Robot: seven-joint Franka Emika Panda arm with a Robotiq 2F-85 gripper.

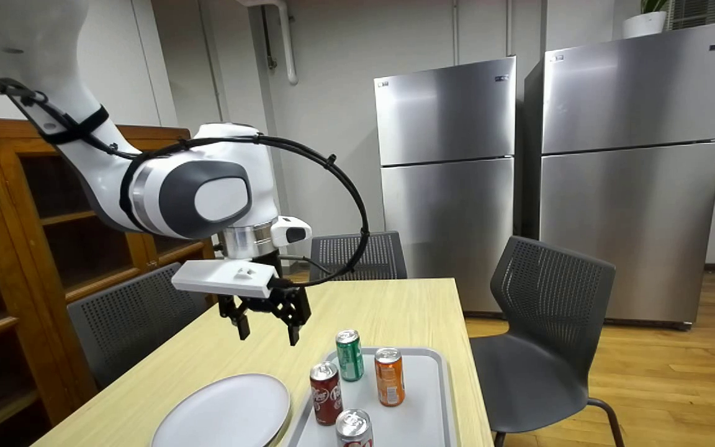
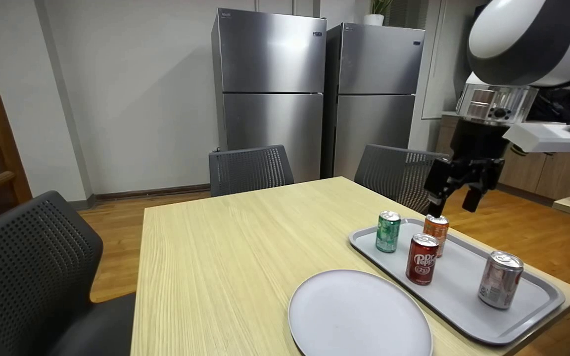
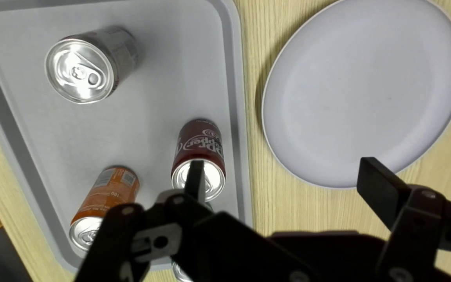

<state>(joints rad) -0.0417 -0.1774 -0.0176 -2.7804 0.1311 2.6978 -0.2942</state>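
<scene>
My gripper [image 1: 269, 333] is open and empty above the table; it also shows open in an exterior view [image 2: 454, 204] and in the wrist view [image 3: 282, 168]. A grey tray [image 2: 455, 314] holds a green can [image 2: 388, 232], an orange can [image 2: 436, 228], a dark red Dr Pepper can [image 2: 422, 261] and a silver can [image 2: 500, 282], all upright. In the wrist view one finger overlaps the top of the Dr Pepper can [image 3: 200, 143]; contact does not show. The green can is mostly hidden there behind the gripper. A round pale plate [image 3: 362, 90] lies beside the tray.
The light wooden table [image 2: 225, 247] carries the tray along one edge. Dark chairs [image 1: 550, 372] stand around it. Two steel refrigerators [image 1: 447, 186] stand behind, and a wooden glass-door cabinet [image 1: 72, 217] stands at the side. A black cable loop [image 1: 357, 205] hangs from the arm.
</scene>
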